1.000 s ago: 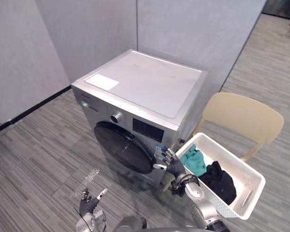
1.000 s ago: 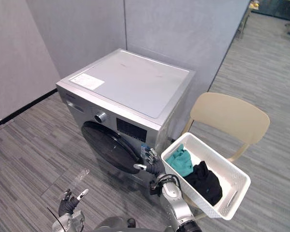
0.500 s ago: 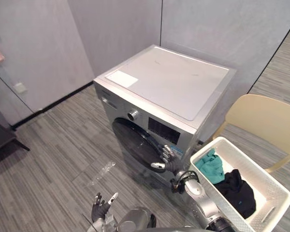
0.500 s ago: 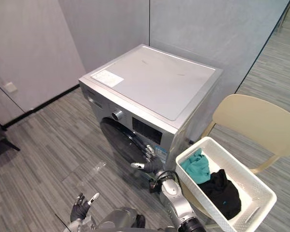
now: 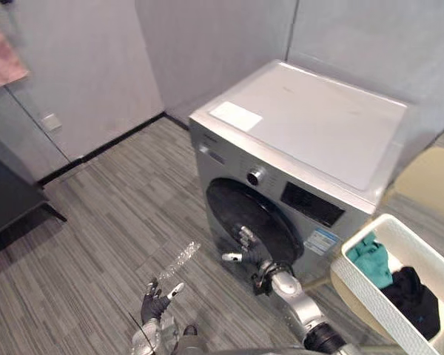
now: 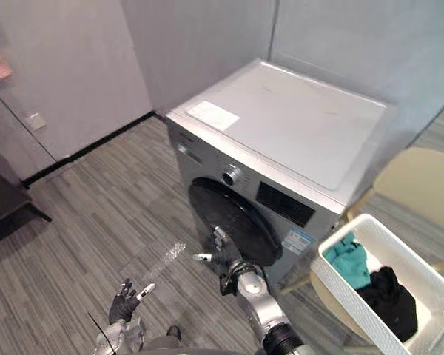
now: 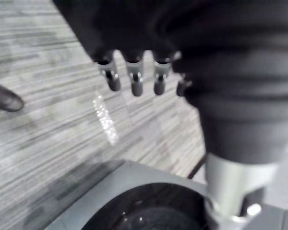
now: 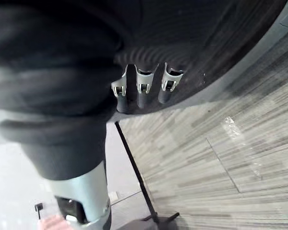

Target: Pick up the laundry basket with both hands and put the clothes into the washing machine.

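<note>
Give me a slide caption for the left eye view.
Open right hand at the door of the washing machine, laundry basket of clothes alongside.

One washing machine, with one round dark door, one knob, one white label on its top and one small sticker on its front. One white laundry basket, holding two pieces of clothing: one teal garment and one black garment. One beige chair. One wall socket. One pink cloth hanging at the upper edge. Two robot hands: the left hand and the right hand.
</note>
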You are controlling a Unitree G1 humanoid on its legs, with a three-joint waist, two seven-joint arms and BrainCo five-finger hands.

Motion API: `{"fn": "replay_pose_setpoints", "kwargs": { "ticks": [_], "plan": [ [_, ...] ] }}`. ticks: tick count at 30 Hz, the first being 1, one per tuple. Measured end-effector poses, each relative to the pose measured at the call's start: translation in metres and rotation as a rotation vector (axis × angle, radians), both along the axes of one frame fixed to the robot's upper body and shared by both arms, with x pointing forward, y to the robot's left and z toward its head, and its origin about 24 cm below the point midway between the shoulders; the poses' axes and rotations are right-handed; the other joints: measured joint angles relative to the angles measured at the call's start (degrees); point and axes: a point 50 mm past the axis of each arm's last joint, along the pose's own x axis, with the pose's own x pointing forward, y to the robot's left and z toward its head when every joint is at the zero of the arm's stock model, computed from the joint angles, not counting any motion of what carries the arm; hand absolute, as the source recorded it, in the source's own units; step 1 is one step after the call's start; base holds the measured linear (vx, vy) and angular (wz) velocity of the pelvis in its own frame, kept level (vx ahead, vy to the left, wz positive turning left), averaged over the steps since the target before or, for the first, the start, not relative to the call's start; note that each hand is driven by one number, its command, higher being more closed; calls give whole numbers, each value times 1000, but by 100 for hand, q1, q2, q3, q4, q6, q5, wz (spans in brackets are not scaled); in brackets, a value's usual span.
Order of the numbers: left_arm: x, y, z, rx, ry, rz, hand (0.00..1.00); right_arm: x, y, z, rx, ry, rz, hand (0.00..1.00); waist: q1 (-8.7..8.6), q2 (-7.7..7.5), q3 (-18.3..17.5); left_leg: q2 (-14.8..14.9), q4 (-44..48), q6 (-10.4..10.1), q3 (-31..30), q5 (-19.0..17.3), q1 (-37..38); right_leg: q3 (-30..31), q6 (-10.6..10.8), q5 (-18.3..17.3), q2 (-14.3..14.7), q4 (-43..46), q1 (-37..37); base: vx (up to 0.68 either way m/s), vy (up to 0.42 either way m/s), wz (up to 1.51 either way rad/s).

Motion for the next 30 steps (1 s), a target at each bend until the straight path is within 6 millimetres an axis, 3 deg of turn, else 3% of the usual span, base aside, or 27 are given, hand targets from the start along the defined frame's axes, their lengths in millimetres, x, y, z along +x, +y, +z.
{"fn": "replay_pose_setpoints", "kwargs": {
  "ticks": [3,5,8,12,17,20,27,30],
  "plan": [
    [-1,8,1,26,-2,-4,0,10,-21,-1,-69,-16,-84,0,147,56,-10,-144,131,147,146,-63,-4,174,241,112,-146,-147,24,-77,85,-15],
    [-8,9,-1,26,14,6,0,17,-56,-2,-158,-25,-213,0,131,221,9,-119,120,234,152,11,-108,182,356,184,-129,-162,-90,-154,4,-7],
    [-21,-1,-6,-6,46,28,0,18,-101,7,-305,-77,-377,0,131,297,-7,-85,-314,197,132,308,-133,156,338,258,-84,-211,-275,-155,-25,5],
    [-33,0,-10,5,86,41,0,5,-133,31,-360,-189,-502,0,122,251,19,-27,-783,163,161,556,-138,150,303,318,-27,-294,-442,-73,-18,2],
    [-40,9,-13,43,121,60,0,-22,-131,29,-382,-194,-515,0,122,-61,77,7,-994,123,223,665,-146,195,287,362,4,-319,-539,-3,-6,-5],
    [-38,8,-14,50,125,45,0,-24,-125,26,-375,-185,-514,0,123,-187,93,-3,-1058,148,306,748,-128,246,303,445,-3,-346,-558,77,3,-7],
    [-36,7,-14,56,122,34,0,-11,-114,25,-370,-192,-477,0,125,-117,129,-5,-1153,167,416,764,-29,316,314,450,-1,-414,-537,44,-4,-7],
    [-32,7,-13,56,110,30,0,4,-113,20,-384,-168,-477,0,134,-138,185,-3,-1149,167,415,764,-37,314,314,450,-1,-407,-539,-4,-2,1]
  ]
}}
